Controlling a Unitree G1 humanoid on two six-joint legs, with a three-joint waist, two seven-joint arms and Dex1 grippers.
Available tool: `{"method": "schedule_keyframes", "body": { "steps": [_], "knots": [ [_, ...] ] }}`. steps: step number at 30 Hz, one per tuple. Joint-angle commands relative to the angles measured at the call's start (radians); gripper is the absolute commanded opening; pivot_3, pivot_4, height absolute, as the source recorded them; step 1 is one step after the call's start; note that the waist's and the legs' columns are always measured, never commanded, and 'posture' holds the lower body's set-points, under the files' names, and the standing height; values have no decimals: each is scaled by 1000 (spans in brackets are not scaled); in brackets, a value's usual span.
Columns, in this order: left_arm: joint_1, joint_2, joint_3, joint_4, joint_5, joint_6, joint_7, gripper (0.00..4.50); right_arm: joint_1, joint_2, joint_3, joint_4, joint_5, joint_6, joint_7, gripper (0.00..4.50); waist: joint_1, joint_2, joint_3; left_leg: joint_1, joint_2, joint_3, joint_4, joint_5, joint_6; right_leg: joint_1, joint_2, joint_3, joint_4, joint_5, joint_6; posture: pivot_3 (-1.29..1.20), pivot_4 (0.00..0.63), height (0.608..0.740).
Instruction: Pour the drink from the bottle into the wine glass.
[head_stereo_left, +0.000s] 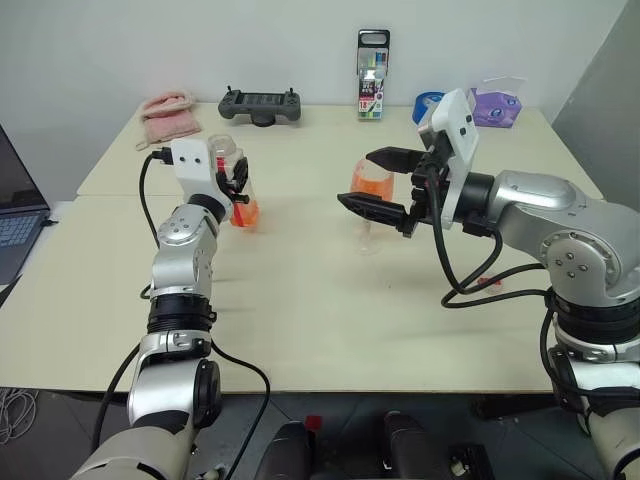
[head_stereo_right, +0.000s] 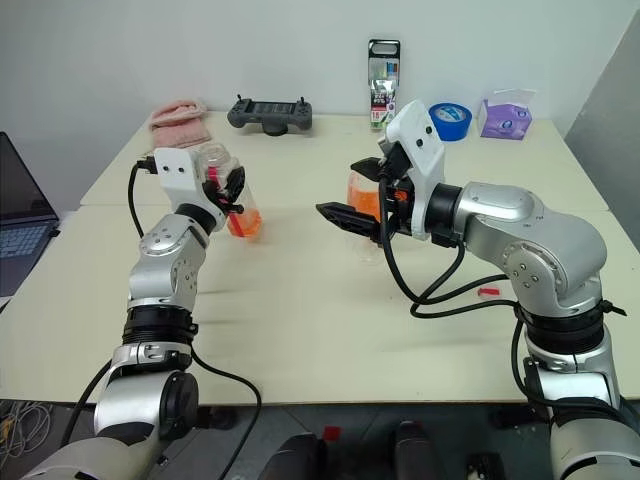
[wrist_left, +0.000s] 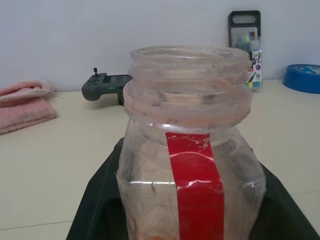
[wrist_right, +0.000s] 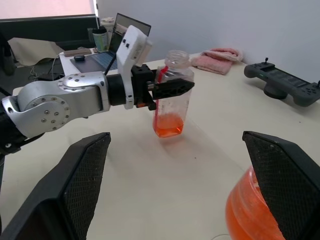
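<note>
– Left pincer (wrist_right: 180, 87), what has it got?
– It sits around the body of the bottle (head_stereo_left: 243, 205). I cannot tell whether it clamps or has let go. The bottle is upright just above the table (head_stereo_left: 300, 320), uncapped, with a little of the drink (wrist_right: 169, 127) at its bottom.
– And the right pincer (head_stereo_left: 355, 180)?
– Released, jaws spread wide and held level, well to the side of the left one. The wine glass (head_stereo_right: 362, 195) stands between its jaws, bowl apart from both, foot on the table. Most of the orange-red liquid is in that bowl.
– Anything further out?
– Beyond the left pincer lie a pink towel (head_stereo_left: 167, 113) and a grey controller (head_stereo_left: 260, 104). Beyond the right one stands a marker pack (head_stereo_left: 372, 75).
</note>
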Motion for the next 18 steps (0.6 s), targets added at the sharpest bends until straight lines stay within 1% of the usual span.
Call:
{"method": "schedule_keyframes", "body": {
  "steps": [1, 4, 5, 9, 18],
  "knots": [
    [8, 14, 16, -50, -11, 9, 24, 3326, -30, -2, -8, -3, -23, -33, 22, 4500, -2, 0, 0, 0, 0, 0, 0, 0, 0, 0, 0, 0, 0, 0, 0, 0, 150, 740],
    [11, 12, 16, -51, -15, 21, 37, 4288, -33, -3, -7, 5, -38, -37, 37, 4500, -3, 0, 0, 0, 0, 0, 0, 0, 0, 0, 0, 0, 0, 0, 0, 0, 150, 740],
    [12, 11, 18, -51, -15, 23, 41, 4454, -33, -3, -8, 6, -41, -36, 39, 4500, -3, 0, 0, 0, 0, 0, 0, 0, 0, 0, 0, 0, 0, 0, 0, 0, 150, 740],
    [14, 14, 16, -52, -14, 28, 51, 4454, -35, -1, -11, 9, -51, -36, 47, 4500, -3, 0, 0, 0, 0, 0, 0, 0, 0, 0, 0, 0, 0, 0, 0, 0, 150, 740],
    [57, 17, -11, -112, -17, 62, 11, 4454, -36, -1, -12, 24, -77, -63, 77, 4500, -3, 0, 0, 0, 0, 0, 0, 0, 0, 0, 0, 0, 0, 0, 0, 0, 150, 740]
  ]
}}
